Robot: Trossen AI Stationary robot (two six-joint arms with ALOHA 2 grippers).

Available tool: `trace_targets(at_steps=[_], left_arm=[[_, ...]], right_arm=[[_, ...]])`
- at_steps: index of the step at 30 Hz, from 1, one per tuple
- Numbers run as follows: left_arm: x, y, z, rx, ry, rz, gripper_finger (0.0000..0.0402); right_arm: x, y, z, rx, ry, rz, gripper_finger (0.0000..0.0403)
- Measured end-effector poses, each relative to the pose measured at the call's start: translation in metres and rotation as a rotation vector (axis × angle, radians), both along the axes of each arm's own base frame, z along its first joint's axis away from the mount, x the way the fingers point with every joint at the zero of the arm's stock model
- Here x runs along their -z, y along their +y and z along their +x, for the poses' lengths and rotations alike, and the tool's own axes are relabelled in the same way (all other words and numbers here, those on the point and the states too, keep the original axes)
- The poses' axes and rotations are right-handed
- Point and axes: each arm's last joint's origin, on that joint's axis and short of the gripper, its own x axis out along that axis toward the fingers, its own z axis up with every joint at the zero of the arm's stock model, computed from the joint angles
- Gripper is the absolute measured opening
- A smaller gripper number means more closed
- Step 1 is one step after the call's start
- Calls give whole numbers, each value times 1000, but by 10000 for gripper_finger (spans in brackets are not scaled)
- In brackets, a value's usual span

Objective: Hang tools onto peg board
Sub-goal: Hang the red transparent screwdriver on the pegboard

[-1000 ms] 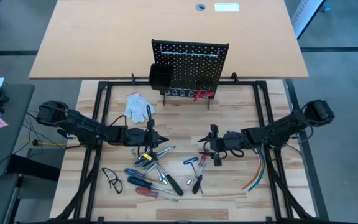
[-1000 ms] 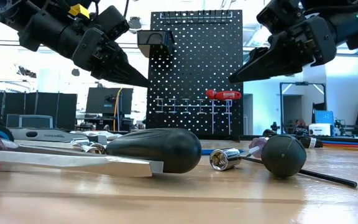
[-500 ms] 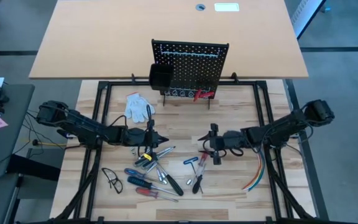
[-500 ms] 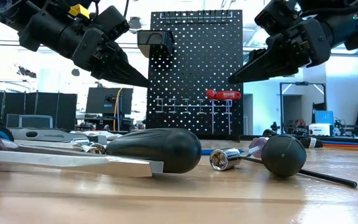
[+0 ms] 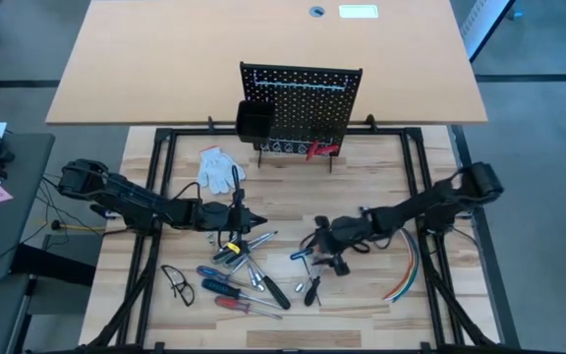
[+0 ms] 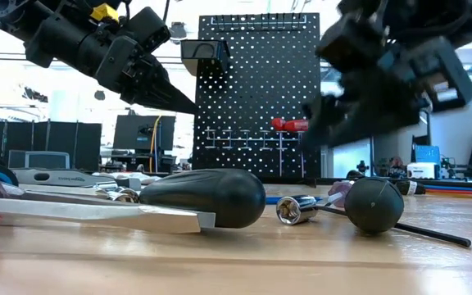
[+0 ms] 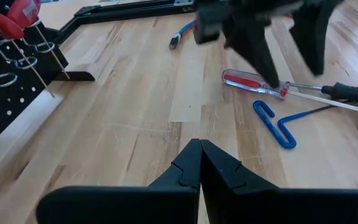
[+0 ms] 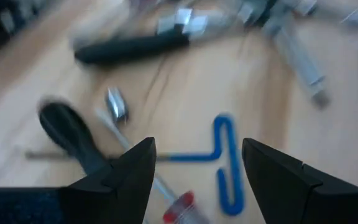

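The right gripper has just swung down over the blue key, fingers spread wide, likely lining up a pick. The left gripper waits pinched closed (1 red tool already hangs on the peg board).

A robotics lab or workshop with a test bench.

A wooden table sits inside a black metal frame on grey floor, carrying a small black peg board and scattered hand tools. Level across the table, the room behind shows dark monitors, benches with equipment and bright ceiling lights. A larger bare desk stands beyond the table.
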Motion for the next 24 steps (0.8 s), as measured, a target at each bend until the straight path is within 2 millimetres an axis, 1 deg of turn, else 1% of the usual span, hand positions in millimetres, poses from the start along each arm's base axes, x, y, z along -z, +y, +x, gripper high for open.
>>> trace_targets(at_steps=[2, 6, 10, 13, 20, 22, 24], left_arm=[[0, 0, 0, 0, 1, 0, 0], [1, 0, 0, 1, 10, 3, 0], [2, 0, -1, -1, 20, 1, 0], [2, 0, -1, -1, 20, 0, 0], [2, 0, -1, -2, 22, -1, 0], [2, 0, -1, -2, 22, -1, 0], [2, 0, -1, -2, 22, -1, 0]], right_arm=[[7, 3, 6, -13, 98, -31, 249], [13, 6, 15, -28, 227, -71, 246], [19, 7, 23, -27, 259, -85, 230], [20, 5, 24, -1, 280, -106, 208], [10, -3, 12, 92, 343, -219, 122], [8, -5, 6, 125, 374, -241, 105], [7, -8, 0, 163, 412, -249, 98]])
